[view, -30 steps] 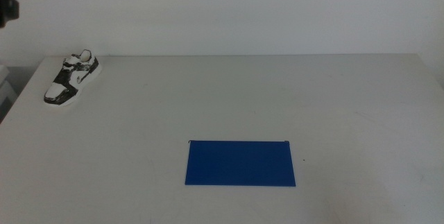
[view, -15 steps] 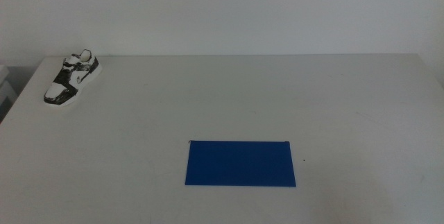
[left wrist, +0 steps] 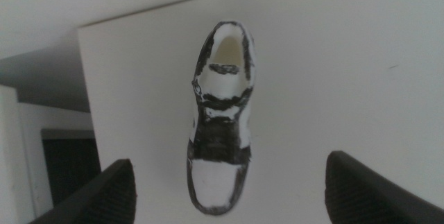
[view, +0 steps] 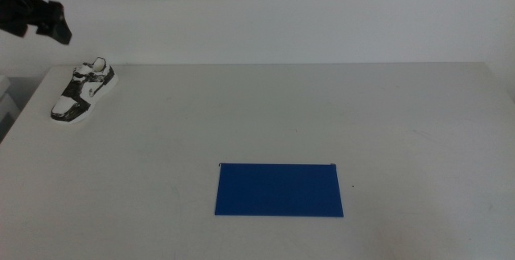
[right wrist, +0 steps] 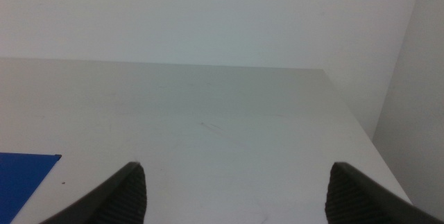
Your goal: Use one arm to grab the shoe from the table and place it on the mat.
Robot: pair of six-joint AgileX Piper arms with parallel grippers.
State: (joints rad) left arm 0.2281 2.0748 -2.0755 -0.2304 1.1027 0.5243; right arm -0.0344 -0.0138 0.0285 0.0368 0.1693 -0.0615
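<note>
Up at the far left corner of the tabletop [view: 265, 115], the left gripper [view: 48, 20] hung in the air above and a little beyond the shoe [view: 83, 90], touching nothing. Seen from the left wrist camera, its two dark fingers [left wrist: 104, 196] were spread wide apart, and the shoe [left wrist: 220, 113] lay on the surface below, in line with the gap between them, lengthwise and with its open collar turned up toward the camera. Nothing was held in that gap.

The shoe, white with black panels, sat close to the tabletop's left edge and near its far edge, its toe aimed toward the left edge and its heel toward the back. It rested flat on its sole.

Further right, the mat [view: 279, 189] lay flat near the front edge of the tabletop, about midway along it and well apart from the shoe. It was a plain deep blue rectangle with its long sides running along the front edge, and it carried nothing.

On the right side, the right gripper [right wrist: 236, 196] did not show in the middle view. Its wrist camera showed its fingers [right wrist: 118, 197] spread wide with nothing between them, looking across the bare right part of the tabletop [right wrist: 208, 127] toward its far right corner, with one corner of the mat [right wrist: 24, 179] in sight.
</note>
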